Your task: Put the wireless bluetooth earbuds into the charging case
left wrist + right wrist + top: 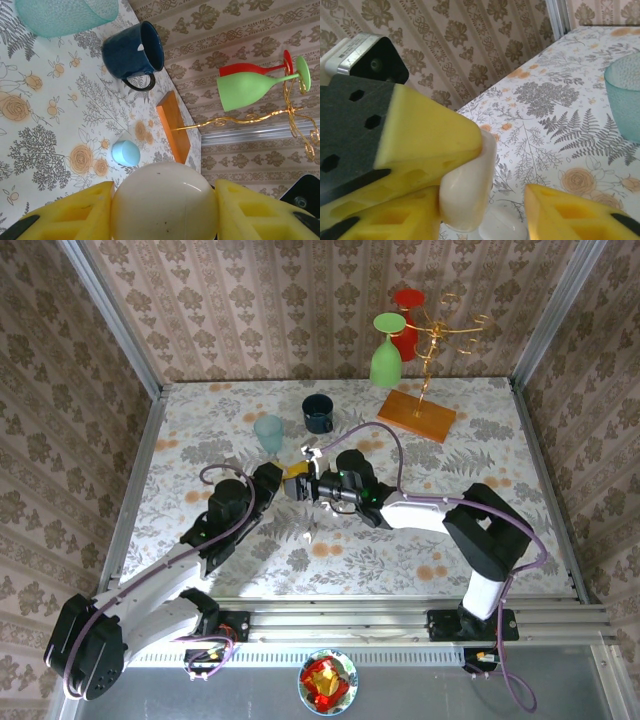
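Fingers of the left gripper (pixel 292 476) and the right gripper (pixel 305 489) meet nose to nose at the middle of the flowered table (pixel 200 440) in the top view, just in front of the teal cup (pixel 268 432) and the dark blue mug (pixel 318 413). What lies between them is too small to make out from up there. From the left wrist, the left gripper (pixel 164 187) has both yellow pads pressed flat against the sides of the charging case (pixel 162 210), a cream-white pebble held clear of the table (a firm, narrow grip with no gap on either side). Beyond it, a small pale rounded piece (pixel 125 152) sits alone on the cloth, apart from the case; whether it is an earbud I cannot tell. From the right wrist, the case appears edge-on under the left gripper's yellow finger, and it stands between the right gripper's own fingers (pixel 395 222). It is close against the near-left finger, while the other finger is visibly apart from it, so these jaws are partly spread and not clamped. A pale glossy shape (pixel 504 224) lies on the table just beneath the case, too blurred to name.
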`<state>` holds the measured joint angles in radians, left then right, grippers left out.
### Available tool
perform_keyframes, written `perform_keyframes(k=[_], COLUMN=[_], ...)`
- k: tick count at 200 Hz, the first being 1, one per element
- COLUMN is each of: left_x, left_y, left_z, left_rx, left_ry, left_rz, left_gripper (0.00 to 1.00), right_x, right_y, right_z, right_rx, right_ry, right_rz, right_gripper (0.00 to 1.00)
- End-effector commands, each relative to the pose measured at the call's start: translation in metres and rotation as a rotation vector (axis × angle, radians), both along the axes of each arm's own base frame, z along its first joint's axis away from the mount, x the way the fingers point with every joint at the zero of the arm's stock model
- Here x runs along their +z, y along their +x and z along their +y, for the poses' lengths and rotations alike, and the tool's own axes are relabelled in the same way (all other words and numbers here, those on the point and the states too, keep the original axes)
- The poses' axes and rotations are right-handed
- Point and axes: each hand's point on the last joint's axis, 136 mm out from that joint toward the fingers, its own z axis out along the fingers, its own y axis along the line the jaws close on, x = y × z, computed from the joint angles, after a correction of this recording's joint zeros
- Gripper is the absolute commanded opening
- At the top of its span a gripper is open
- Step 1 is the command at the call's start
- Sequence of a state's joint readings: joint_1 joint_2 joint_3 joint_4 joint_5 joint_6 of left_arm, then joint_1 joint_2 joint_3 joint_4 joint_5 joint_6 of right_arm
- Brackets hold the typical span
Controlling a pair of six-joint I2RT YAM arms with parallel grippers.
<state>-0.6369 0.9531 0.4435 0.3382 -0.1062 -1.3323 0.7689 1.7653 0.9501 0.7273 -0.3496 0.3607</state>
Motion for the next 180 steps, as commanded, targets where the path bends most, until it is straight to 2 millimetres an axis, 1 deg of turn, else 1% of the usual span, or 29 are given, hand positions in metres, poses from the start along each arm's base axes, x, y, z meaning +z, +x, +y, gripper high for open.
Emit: perform_keyframes(k=[1,20,43,55,64,77,101,117,129,153,180], left_x=[0.005,0.008,0.007,0.008,0.010,0.014,0.023,0.029,0.035,0.051,0.054], left_y=[-0.004,-0.003,-0.003,-0.003,-0.003,-0.004,-0.005,-0.006,-0.004,-0.003,-0.006], left_z=[-0.004,-0.006,-0.006,-0.006,-0.007,-0.007,-0.009,-0.011,-0.013,-0.019,-0.028], left_rx=[-0.029,-0.040,-0.041,-0.044,-0.047,-0.056,-0.090,-0.129,-0.156,-0.265,-0.405], left_ry=[-0.026,-0.029,-0.020,-0.025,-0.027,-0.022,0.041,0.122,0.191,0.347,0.552], left_rz=[-0.018,-0.023,-0.024,-0.031,-0.042,-0.059,-0.127,-0.201,-0.257,-0.435,-0.586], left_gripper=[0.45,0.45,0.46,0.46,0.48,0.55,0.78,0.91,0.97,0.98,0.98], right_x=[0.005,0.006,0.009,0.009,0.008,0.008,0.011,0.008,0.006,0.005,0.008], right_y=[0.002,-0.001,-0.002,-0.001,0.000,0.001,0.000,0.001,0.002,0.002,-0.005], right_z=[0.007,0.007,0.004,0.001,-0.001,-0.006,-0.015,-0.026,-0.037,-0.064,-0.096], right_rx=[0.024,0.042,0.044,0.040,0.029,0.022,0.013,-0.006,-0.025,-0.062,-0.070], right_ry=[0.016,0.021,0.022,0.014,0.004,-0.008,-0.027,-0.046,-0.061,-0.086,-0.113], right_rz=[-0.009,-0.007,-0.019,-0.032,-0.032,-0.030,-0.044,-0.043,-0.038,-0.024,0.001], right_gripper=[0.40,0.31,0.22,0.20,0.19,0.18,0.18,0.18,0.17,0.16,0.13])
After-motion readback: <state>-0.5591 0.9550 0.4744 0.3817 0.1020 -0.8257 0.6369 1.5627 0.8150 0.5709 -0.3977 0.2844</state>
